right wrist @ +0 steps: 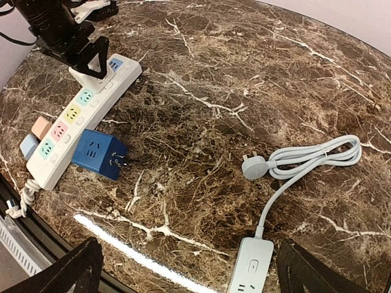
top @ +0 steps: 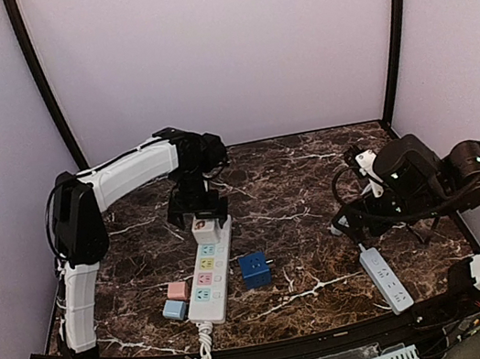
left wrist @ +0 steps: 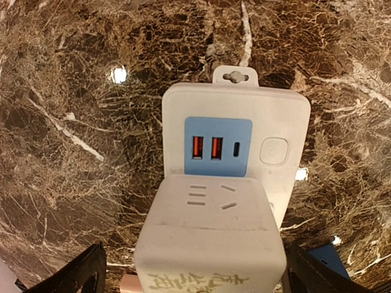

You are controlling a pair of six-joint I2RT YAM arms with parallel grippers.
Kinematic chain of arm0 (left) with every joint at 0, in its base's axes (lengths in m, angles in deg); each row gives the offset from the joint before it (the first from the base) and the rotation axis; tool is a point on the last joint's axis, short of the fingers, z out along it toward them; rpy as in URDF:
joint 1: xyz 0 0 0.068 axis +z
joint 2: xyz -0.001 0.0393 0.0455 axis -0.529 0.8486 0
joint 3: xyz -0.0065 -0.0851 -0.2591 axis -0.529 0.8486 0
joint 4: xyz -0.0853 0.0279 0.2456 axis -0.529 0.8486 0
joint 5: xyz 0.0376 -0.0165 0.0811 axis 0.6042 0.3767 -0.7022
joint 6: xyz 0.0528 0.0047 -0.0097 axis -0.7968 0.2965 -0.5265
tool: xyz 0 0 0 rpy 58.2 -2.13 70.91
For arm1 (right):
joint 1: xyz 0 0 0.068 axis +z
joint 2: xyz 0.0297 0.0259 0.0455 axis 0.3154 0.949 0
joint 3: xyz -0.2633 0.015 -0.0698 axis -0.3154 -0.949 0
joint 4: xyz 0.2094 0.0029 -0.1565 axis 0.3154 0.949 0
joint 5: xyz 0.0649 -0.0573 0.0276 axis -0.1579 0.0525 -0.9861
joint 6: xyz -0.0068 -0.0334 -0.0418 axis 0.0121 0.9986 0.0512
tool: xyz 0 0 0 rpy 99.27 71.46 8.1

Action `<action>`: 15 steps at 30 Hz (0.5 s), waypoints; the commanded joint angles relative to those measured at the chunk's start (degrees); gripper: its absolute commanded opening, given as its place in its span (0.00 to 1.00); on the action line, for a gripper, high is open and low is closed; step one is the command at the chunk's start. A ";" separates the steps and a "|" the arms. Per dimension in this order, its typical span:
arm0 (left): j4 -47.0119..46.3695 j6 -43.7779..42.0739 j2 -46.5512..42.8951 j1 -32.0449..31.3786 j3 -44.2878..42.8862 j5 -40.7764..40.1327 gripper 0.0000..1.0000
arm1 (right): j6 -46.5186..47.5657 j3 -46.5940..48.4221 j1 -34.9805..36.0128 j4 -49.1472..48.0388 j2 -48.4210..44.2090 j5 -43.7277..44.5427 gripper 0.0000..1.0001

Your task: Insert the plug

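Note:
A white cube plug stands in the far-end socket of the white power strip, just below its blue USB panel. My left gripper is open and straddles the cube, with a gap on the left side. In the top view the left gripper is over the cube on the strip. A blue cube plug lies on its side to the right of the strip, prongs pointing right. My right gripper is open and empty above the table.
A pink cube and a light blue cube lie left of the strip. A grey power strip with its coiled cable and grey plug lies under the right arm. The table's front edge is close.

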 commanded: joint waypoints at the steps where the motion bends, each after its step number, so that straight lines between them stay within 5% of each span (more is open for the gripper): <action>1: 2.32 0.98 -6.57 0.02 -2.63 0.16 0.99 | -0.30 0.32 -0.39 0.88 -1.79 1.26 0.99; 15: 5.42 -4.70 -18.02 -2.14 1.66 1.90 0.99 | 8.05 -3.11 -0.32 -6.11 -5.07 -2.69 0.99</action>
